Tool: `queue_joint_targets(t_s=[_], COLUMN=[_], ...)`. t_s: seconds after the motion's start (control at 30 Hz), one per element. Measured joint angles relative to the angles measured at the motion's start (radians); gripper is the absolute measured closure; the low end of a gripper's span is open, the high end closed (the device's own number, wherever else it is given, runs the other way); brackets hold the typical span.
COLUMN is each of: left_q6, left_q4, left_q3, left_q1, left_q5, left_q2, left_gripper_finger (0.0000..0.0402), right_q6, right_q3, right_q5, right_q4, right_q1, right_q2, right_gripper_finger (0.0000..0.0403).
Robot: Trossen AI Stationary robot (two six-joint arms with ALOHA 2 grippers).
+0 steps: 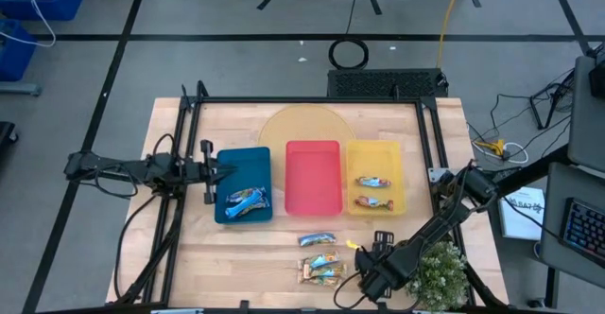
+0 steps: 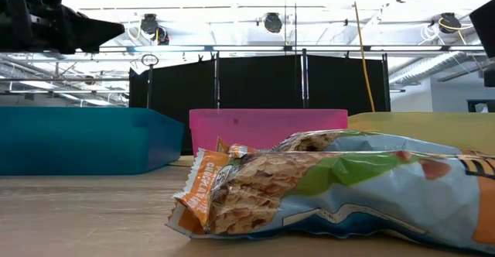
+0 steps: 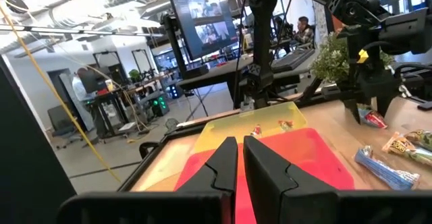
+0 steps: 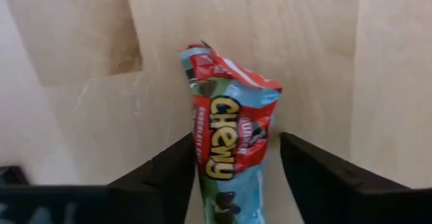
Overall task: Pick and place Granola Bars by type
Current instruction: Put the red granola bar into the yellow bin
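At the lower right of the overhead frame, the right gripper [image 1: 364,269] stood low over the wooden table [image 1: 236,248], its two dark fingers spread apart around a crinkled red-and-blue bar [image 4: 228,158]. The bar's glossy wrapper rose between them, and whether either finger touched it could not be told. Just left of that gripper lay four more bars: one bright blue bar [image 1: 319,240] and three tan-and-light-blue bars [image 1: 321,268], their foil creased and shiny. Higher up, three smooth plastic trays sat side by side. The blue tray [image 1: 230,163] held a pile of blue bars [image 1: 246,200], the red tray [image 1: 312,177] showed only bare plastic, and the yellow tray [image 1: 375,155] held two red-orange bars [image 1: 373,191]. At middle left, the left gripper [image 1: 216,171] hung at the blue tray's edge, fingers pinched together on nothing.
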State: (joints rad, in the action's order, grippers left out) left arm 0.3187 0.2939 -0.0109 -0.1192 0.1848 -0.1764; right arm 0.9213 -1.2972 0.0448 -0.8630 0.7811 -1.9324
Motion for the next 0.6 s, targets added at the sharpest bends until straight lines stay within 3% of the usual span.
queue_joint_targets(t_s=[0.37,0.6], left_q6=[0.0,-0.001], left_q4=[0.0,0.0], left_q3=[0.0,0.0], left_q1=[0.0,0.0], left_q5=[0.0,0.0], left_q2=[0.0,0.0], left_gripper_finger=[0.0366,0.0366], right_q6=[-0.149,-0.233], right_q3=[0.001,-0.019], right_q5=[-0.02,-0.045], right_q4=[0.09,0.089], right_q1=[-0.026,-0.072], right_q2=[0.0,0.071], right_gripper_finger=[0.0365,0.0364])
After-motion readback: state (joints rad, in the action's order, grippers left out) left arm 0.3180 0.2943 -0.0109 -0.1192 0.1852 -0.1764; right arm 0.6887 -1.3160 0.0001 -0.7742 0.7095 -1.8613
